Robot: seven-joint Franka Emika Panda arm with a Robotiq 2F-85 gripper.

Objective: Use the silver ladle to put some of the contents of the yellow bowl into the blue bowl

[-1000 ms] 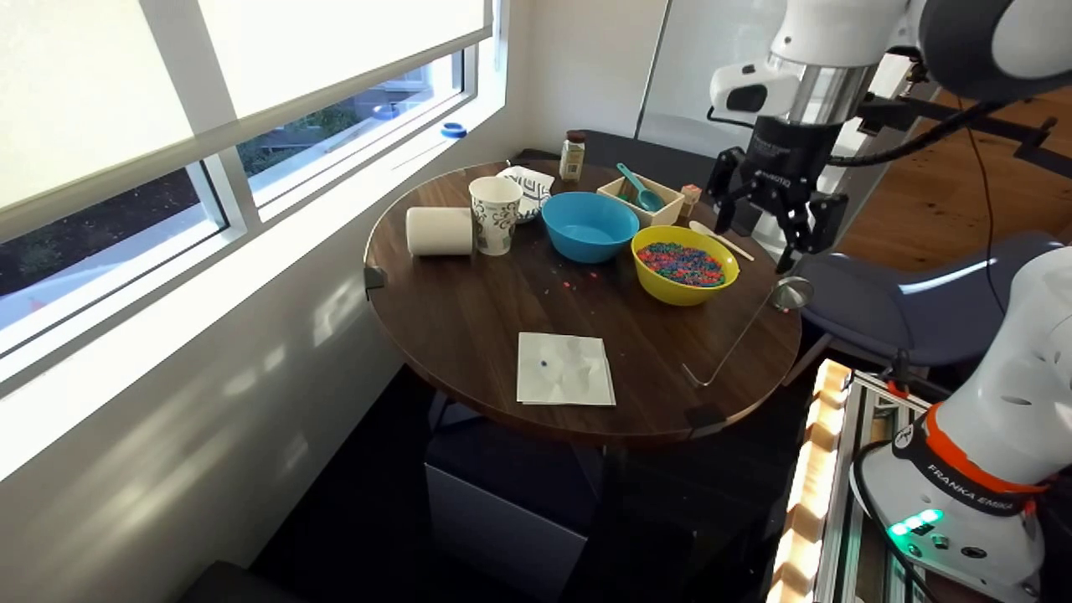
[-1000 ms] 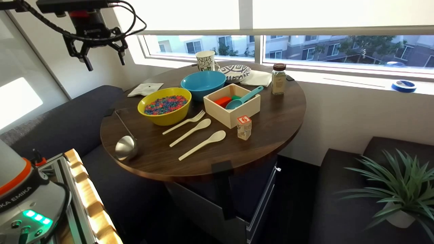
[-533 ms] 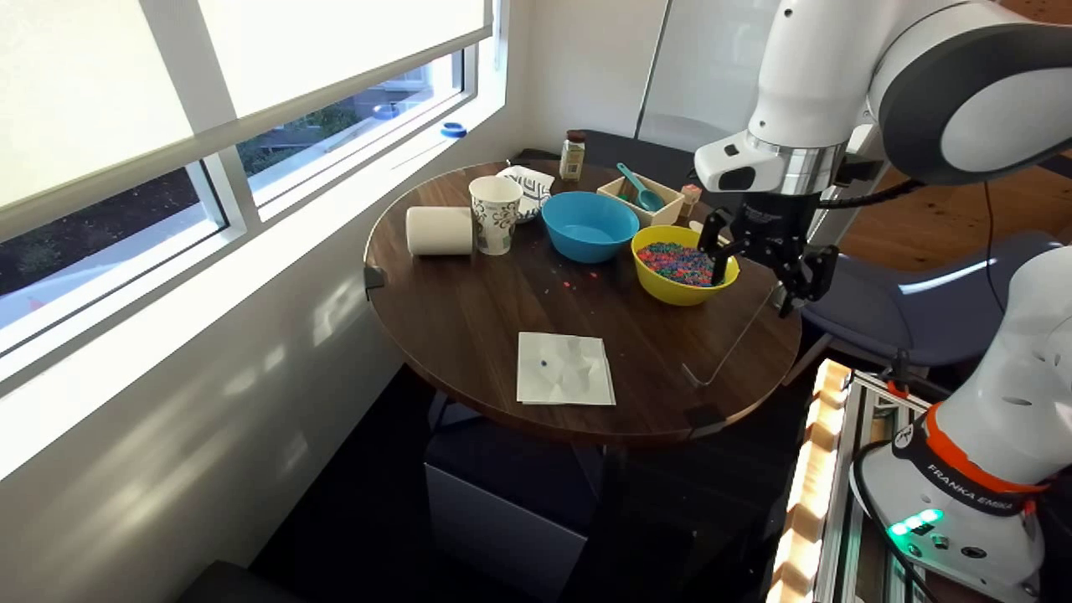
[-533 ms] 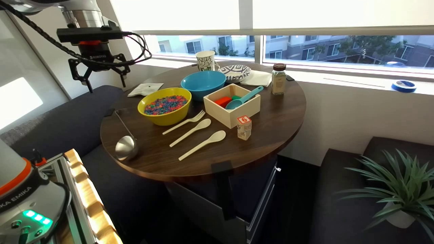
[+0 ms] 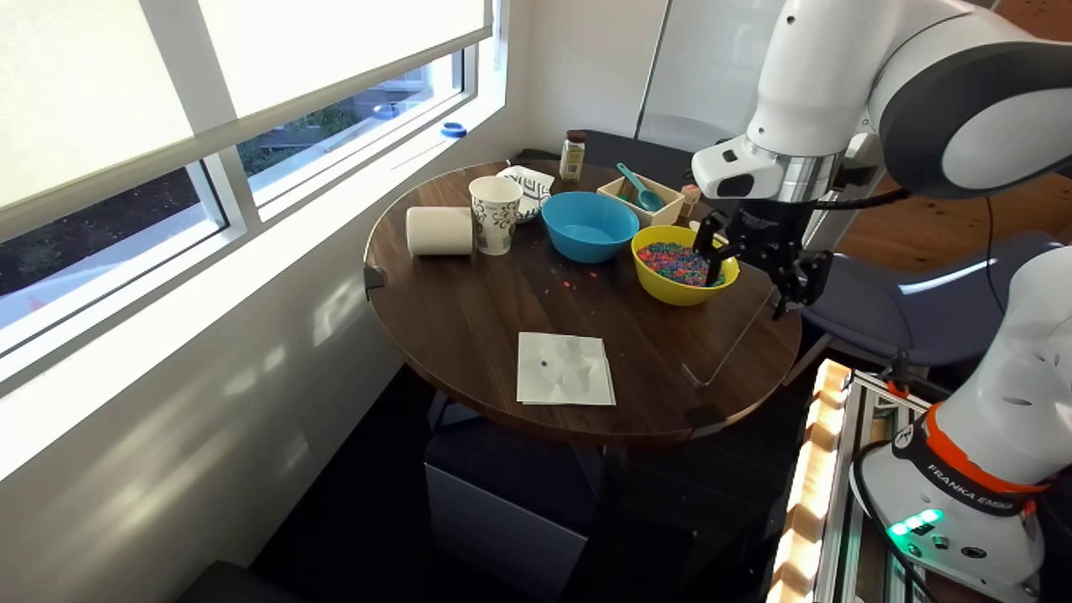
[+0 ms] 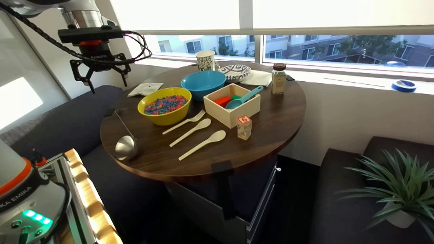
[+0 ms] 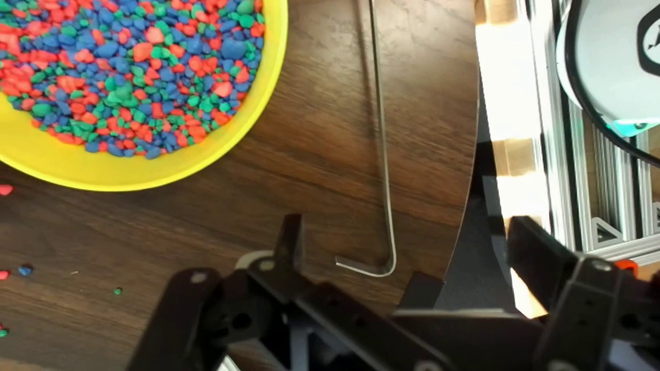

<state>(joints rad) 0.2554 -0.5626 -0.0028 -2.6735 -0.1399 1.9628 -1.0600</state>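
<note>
The silver ladle lies on the table, its round scoop [image 6: 125, 148] near the table edge in an exterior view. Its thin handle [image 7: 382, 144] runs down the wrist view to a hooked end. The yellow bowl [image 6: 169, 119] stands beside it, holding the contents [image 6: 166, 105], a pile of small red, blue and green bits, also in the wrist view [image 7: 154, 77]. The blue bowl [image 5: 586, 239] stands behind the yellow bowl; no contents show inside. My gripper [image 5: 746, 292] is open and empty above the table, its fingers apart on either side of the hooked end in the wrist view [image 7: 407, 232].
A wooden box [image 6: 234, 113] with a teal scoop stands beside the bowls. A pale fork [image 6: 184, 122], two pale spoons [image 6: 203, 144] and a block [image 6: 244, 128] lie in front. A patterned cup [image 5: 494, 218] and folded napkin [image 5: 565, 368] are elsewhere on the table. Stray bits lie near the bowls.
My open gripper has come down. In the last half second it has barely moved. The ladle and bowls have not moved.
</note>
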